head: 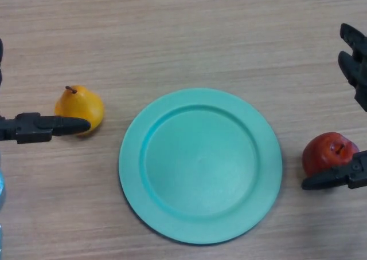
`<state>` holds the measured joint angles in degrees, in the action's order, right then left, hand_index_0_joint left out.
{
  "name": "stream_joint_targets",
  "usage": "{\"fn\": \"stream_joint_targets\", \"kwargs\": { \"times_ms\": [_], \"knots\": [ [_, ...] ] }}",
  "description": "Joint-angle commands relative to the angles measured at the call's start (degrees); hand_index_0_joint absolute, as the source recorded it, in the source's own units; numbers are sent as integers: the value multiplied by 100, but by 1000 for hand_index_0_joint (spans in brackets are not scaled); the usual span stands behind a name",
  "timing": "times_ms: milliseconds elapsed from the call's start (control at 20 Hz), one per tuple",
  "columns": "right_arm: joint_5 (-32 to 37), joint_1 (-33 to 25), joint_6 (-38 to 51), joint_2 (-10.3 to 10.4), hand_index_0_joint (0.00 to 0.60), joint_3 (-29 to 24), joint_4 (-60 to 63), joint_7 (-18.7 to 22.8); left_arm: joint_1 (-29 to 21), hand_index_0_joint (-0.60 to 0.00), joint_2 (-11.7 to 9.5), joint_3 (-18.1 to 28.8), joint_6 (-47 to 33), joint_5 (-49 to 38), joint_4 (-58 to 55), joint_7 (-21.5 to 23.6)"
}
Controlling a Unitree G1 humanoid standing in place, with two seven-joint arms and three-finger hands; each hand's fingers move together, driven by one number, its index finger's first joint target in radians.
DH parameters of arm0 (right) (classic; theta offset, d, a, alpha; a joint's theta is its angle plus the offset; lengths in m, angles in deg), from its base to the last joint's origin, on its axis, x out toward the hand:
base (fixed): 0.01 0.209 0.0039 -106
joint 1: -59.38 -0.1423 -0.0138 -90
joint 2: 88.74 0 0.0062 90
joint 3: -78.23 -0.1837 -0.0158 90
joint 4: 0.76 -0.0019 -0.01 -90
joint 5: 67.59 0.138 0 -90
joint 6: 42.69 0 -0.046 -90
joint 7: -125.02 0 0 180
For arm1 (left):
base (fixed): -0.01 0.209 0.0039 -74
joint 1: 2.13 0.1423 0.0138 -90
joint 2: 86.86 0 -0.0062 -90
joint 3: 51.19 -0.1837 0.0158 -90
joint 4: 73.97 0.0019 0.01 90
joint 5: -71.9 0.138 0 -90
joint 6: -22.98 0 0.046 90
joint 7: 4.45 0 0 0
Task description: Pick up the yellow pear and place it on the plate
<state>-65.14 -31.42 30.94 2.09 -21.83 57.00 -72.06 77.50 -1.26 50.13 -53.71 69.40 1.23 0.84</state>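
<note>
The pear [80, 106] lies left of the plate [200, 165], stem pointing up-left, on a wooden table [189, 36]. The left hand [43, 126] reaches straight-fingered across it; the right hand [344, 177] looks relaxed.

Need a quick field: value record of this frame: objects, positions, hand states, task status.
pear: yellow pear with a brown stem, on the wooden table, left of the plate, apart from it
plate: round teal plate, centre, nothing on it
apple: red apple, right of the plate
left hand: black left hand, one straight finger overlapping the pear's near side; contact unclear
right hand: black right hand, fingers spread about the apple, no clear grip
task status: pear not yet on plate
</note>
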Motion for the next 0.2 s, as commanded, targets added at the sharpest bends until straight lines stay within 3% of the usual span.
{"fn": "stream_joint_targets", "kwargs": {
  "times_ms": [50,200],
  "knots": [
    [304,-129,1020,-187,0,-246,-236,78,-112,0,-207,579,-450,-21,-411,-71],
    [405,-176,993,-155,0,-130,-143,163,93,0,-190,767,-970,-355,-618,-340]
  ]
}}
